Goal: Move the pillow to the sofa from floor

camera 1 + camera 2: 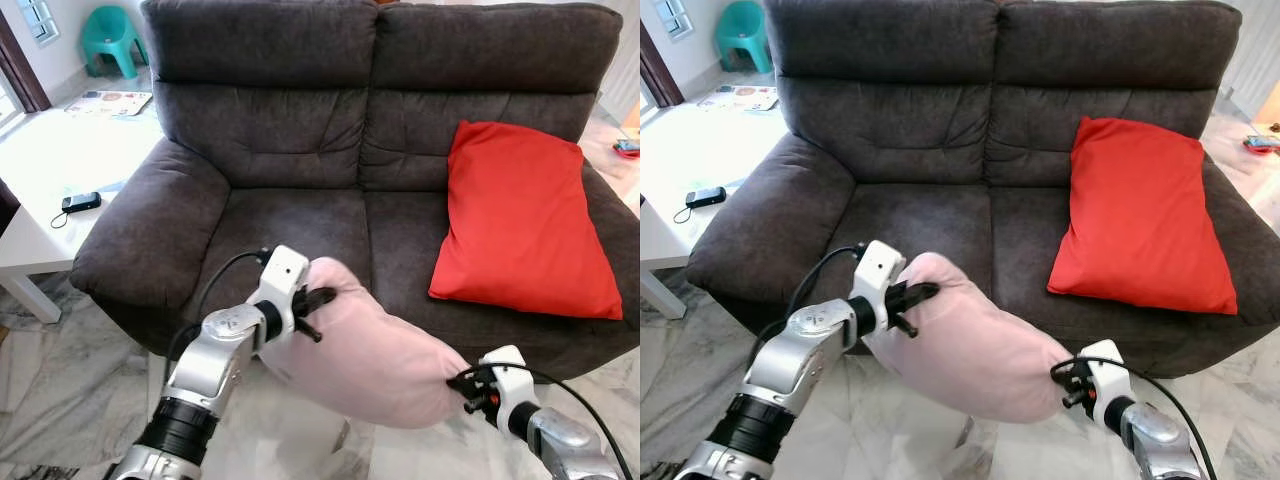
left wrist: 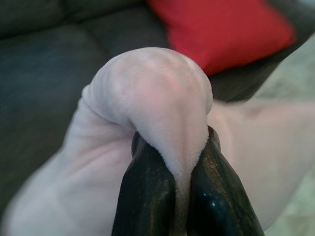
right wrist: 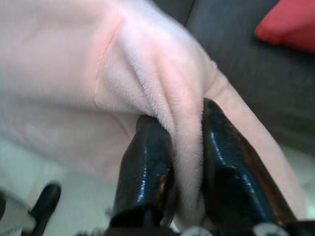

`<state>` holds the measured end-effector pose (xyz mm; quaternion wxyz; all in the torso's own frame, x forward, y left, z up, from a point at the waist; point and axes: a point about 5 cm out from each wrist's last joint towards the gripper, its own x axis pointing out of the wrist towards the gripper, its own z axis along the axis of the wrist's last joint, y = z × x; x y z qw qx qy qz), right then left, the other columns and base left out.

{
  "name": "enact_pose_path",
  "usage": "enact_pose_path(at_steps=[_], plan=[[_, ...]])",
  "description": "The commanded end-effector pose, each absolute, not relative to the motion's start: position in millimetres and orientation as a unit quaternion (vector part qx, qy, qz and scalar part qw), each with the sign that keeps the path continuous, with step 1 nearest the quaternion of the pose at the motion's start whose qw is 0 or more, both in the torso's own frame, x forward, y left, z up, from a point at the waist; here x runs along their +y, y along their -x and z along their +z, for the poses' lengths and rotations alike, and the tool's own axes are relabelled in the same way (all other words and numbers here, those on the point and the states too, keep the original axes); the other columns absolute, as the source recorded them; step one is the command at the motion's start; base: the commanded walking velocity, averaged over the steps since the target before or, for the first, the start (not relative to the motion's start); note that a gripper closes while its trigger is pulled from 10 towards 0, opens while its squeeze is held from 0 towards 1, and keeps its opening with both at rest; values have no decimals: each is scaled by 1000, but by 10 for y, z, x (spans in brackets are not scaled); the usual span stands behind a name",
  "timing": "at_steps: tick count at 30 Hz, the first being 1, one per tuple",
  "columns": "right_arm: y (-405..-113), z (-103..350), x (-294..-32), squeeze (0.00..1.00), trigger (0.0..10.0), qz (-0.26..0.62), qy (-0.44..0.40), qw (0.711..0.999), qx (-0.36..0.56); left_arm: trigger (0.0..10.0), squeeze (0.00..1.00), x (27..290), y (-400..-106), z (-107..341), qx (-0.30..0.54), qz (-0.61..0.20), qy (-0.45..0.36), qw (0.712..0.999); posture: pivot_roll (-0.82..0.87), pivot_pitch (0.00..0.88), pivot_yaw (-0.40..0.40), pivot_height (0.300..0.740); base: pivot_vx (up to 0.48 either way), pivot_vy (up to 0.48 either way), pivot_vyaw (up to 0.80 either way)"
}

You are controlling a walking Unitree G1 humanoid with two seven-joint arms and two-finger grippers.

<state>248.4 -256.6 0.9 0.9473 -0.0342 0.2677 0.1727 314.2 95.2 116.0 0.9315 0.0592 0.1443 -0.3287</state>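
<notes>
Left gripper (image 1: 322,297) and right gripper (image 1: 462,380) both clamped tight on pink pillow (image 1: 370,355), held off marble floor (image 1: 60,380) just before grey sofa (image 1: 290,215). Red cushion (image 1: 520,220) on sofa's right seat.

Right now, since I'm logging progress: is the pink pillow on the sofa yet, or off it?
Off it. The pink pillow hangs before the sofa seat, pinched by the left tool and right tool.

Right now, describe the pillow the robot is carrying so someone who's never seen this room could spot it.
Find the dark grey sofa; just in front of its seat edge hangs a pale pink pillow, pinched at its ends by the left gripper and the right gripper. The red pillow leans on the sofa's right seat.
</notes>
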Motion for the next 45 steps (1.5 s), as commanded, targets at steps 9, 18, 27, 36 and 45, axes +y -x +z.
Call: enact_pose_path(at_steps=[9, 18, 27, 36, 45], plan=[[-2677, 454, -2480, 0, 10000, -19, -44, 995, 89, 10000, 0, 1557, -3192, 1386, 43, -126, -92, 987, 34, 0, -57, 740, 0, 0, 0], [-2588, 870, -2052, 0, 10000, -8, -35, 999, 12, 10000, 0, 1537, -3052, 1496, -41, -68, -104, 991, 9, 0, -43, 740, 0, 0, 0], [-2557, 1039, -1825, 0, 10000, 1, -35, 999, 2, 10000, 0, 1539, -2978, 1573, -83, -29, -89, 992, 12, 0, -34, 740, 0, 0, 0], [-2641, 1180, -1787, 0, 10000, 1, -45, 999, -12, 10000, 0, 1571, -3010, 1617, -96, -9, -75, 993, 12, 0, -50, 740, 0, 213, 0], [-2675, 1257, -1724, 0, 10000, 12, -35, 999, -14, 10000, 0, 1557, -3002, 1626, -102, -4, -58, 993, 18, 0, -64, 740, 0, 480, 0]])
